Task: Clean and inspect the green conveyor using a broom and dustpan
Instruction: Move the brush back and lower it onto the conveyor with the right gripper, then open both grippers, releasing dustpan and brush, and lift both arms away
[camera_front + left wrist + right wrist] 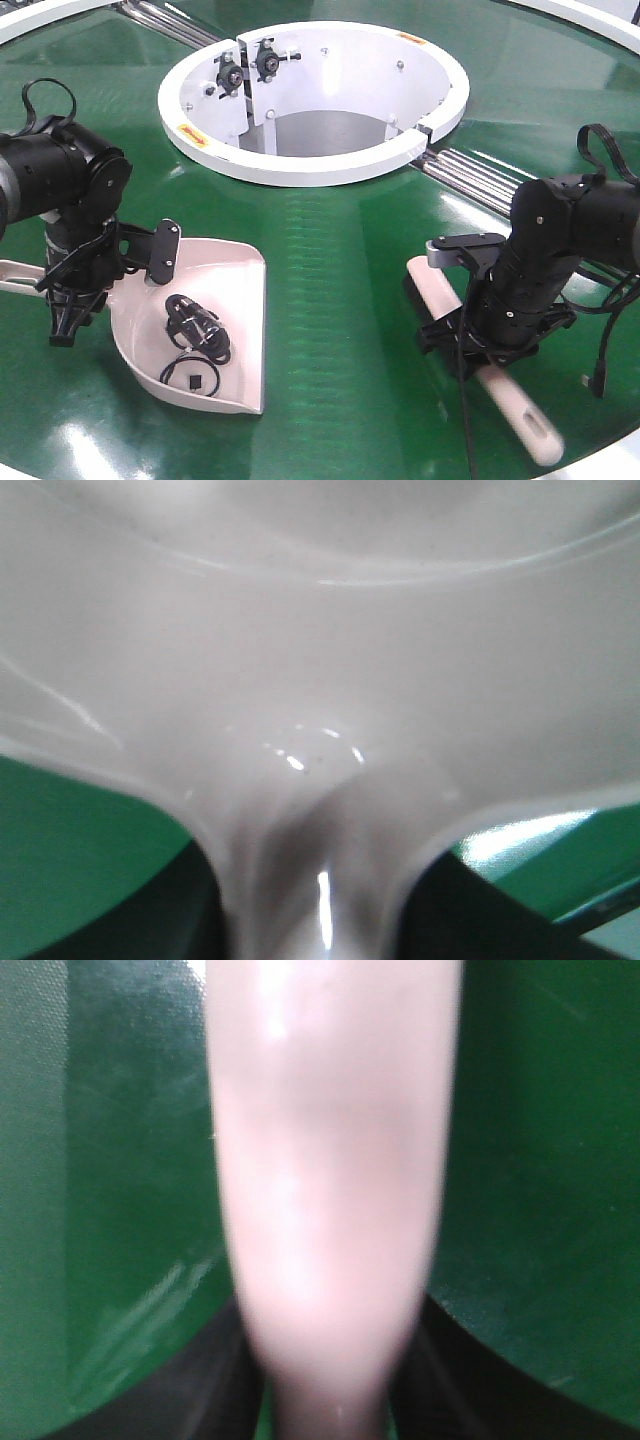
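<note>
The green conveyor [340, 290] fills the front view, with its white hub [330, 165] at the top middle. The dustpan [245, 300] lies flat at the left, lip toward the middle, with black debris [197, 335] inside. My left gripper [70, 310] is shut on the neck of its handle; in the left wrist view the dustpan [320, 630] fills the frame above the gripper [318, 910]. My right gripper [478, 345] is shut on the broom [515, 410], which lies slantwise on the belt. In the right wrist view the broom [330, 1160] runs up from the gripper [325, 1400].
Silver roller strips [480, 180] run out from the hub toward the right, and more show at the top left [170, 20]. The hub's inside holds two black knobs [248, 65]. The belt's front edge [600, 455] is close in front of the broom's handle end.
</note>
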